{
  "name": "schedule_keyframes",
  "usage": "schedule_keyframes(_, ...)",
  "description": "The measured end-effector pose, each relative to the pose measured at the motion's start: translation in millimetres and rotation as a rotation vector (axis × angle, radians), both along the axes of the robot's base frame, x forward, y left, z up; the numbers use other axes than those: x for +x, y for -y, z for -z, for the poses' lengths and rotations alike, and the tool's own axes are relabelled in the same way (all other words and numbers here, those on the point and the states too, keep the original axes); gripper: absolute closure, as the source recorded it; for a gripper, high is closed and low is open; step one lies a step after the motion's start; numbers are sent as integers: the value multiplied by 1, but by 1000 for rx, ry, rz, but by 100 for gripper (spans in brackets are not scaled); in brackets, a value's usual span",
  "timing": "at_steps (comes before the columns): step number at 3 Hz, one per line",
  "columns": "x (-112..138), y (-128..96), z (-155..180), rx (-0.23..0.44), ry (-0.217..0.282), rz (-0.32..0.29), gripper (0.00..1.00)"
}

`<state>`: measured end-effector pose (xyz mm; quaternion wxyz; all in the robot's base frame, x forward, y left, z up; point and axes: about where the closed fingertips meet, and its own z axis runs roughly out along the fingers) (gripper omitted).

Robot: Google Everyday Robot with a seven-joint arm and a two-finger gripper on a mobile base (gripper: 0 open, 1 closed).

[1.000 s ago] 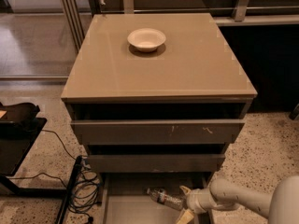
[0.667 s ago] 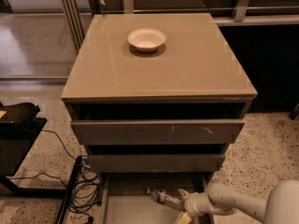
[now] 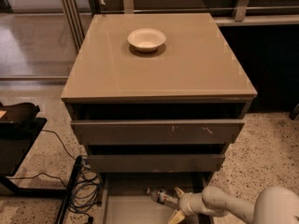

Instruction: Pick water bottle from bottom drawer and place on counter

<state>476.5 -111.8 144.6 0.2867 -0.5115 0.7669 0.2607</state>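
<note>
1. Far left: black stand (image 3: 18,139) on the speckled floor (image 3: 266,143), its foot reaching close to the cabinet, with cables between.
2. Beside the cabinet's lower left corner: loose black cables (image 3: 86,190), just outside the left wall of the bottom drawer (image 3: 126,211).
3. Bottom drawer pulled out at floor level, with low sides. Grey floor bare to the left of the bottle and toward the front. Back part hidden under the upper drawers (image 3: 156,132), whose two fronts sit one above the other with a dark gap over each.
4. Up on the worktop (image 3: 196,73): white bowl (image 3: 146,38), upright, left of centre and near the back edge. Wide bare surface in front of it and to its right, out to the front and right edges.
5. Bottle (image 3: 161,196) lying on its side in the bottom drawer, just in front of the lowest upper-drawer front, right of the drawer's middle, long axis running left to right and a little tilted.
6. Claw (image 3: 176,204) low inside the bottom drawer at the bottle's right end, its two pale fingers spread, one behind and one in front. Cannot tell whether either finger touches the bottle.
7. Arm (image 3: 224,204), pale and rounded, reaching in from the lower right and crossing the drawer's right side, close to the cabinet's lower right corner.
8. Far right: open speckled floor beside the cabinet.
</note>
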Motion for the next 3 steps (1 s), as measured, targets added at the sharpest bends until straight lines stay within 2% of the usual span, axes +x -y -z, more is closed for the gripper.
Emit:
schedule_keyframes(1, 1, 0, 1, 0, 0, 1, 0)
schedule_keyframes(2, 1, 0, 1, 0, 0, 1, 19)
schedule_keyframes(3, 1, 0, 1, 0, 0, 1, 42)
